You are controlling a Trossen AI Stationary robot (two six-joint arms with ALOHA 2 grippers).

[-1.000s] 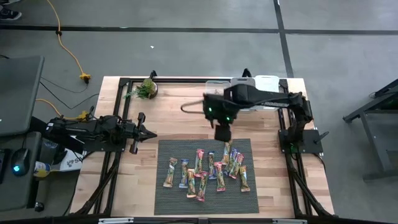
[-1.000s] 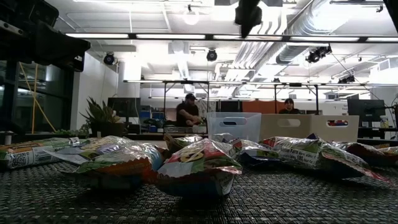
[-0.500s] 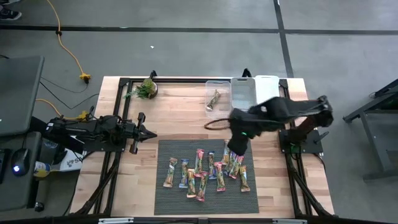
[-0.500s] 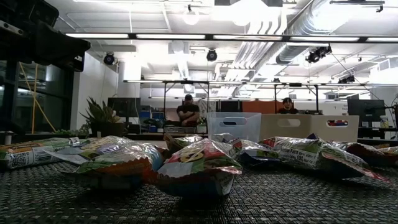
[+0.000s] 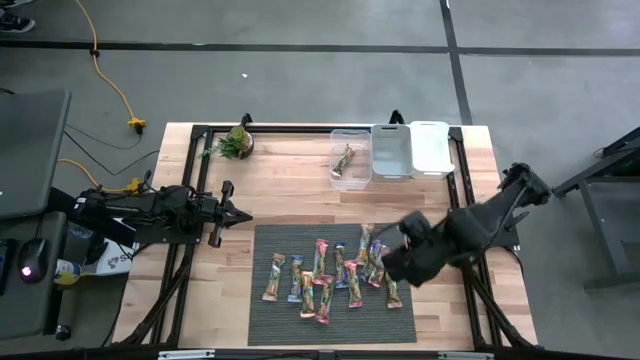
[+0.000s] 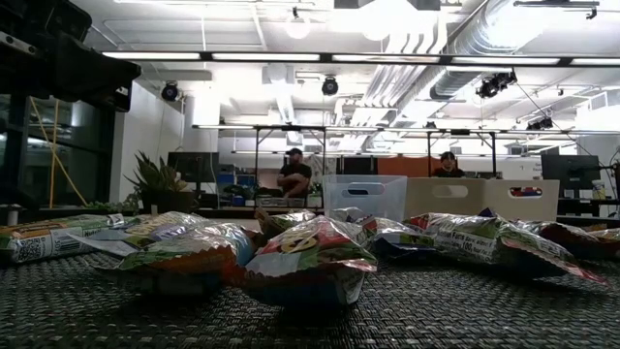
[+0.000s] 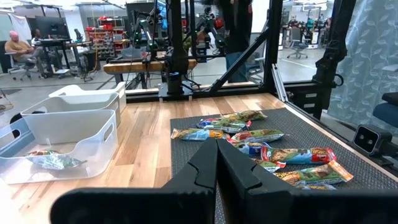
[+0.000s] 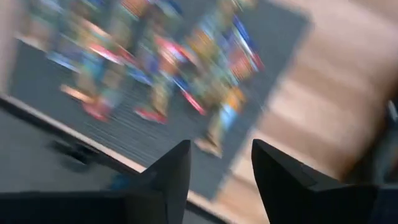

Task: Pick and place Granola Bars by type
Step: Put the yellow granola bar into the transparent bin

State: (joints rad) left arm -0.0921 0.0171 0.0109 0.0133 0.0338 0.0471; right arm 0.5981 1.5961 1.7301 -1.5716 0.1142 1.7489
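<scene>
Right gripper [image 5: 392, 268] high over the right edge of the dark mat [image 5: 270, 325], fingers [image 8: 171, 171] spread with a clear gap between them, nothing held. Hanging well above the rightmost of the Granola Bars [image 5: 330, 272], which lie scattered across the mat in a loose cluster, some overlapping, most running lengthwise toward the bins. One bar [image 5: 344, 160] already down in the clear bin [image 5: 337, 180] at the far edge of the table; the middle bin [image 5: 391, 150] and the white bin [image 5: 432, 147] beside it showing no bars from above.

Looks like the approach for the next pick. Best done by singling out one bar at the fringe of the cluster, probably the one [image 5: 392, 288] nearest the mat's right edge, rather than diving into the overlapped middle. Worth turning the wrist so the fingers close across the bar's narrow width, not along its length. Shiny wrappers likely to slip or crinkle, so a low, centred pinch on the body rather than the crimped end. Need to read the wrapper colour before choosing a bin; right wrist view too smeared to tell types apart.

Left gripper [image 7: 216, 163] parked over the bare wood left of the mat, fingers pressed together, empty.
</scene>
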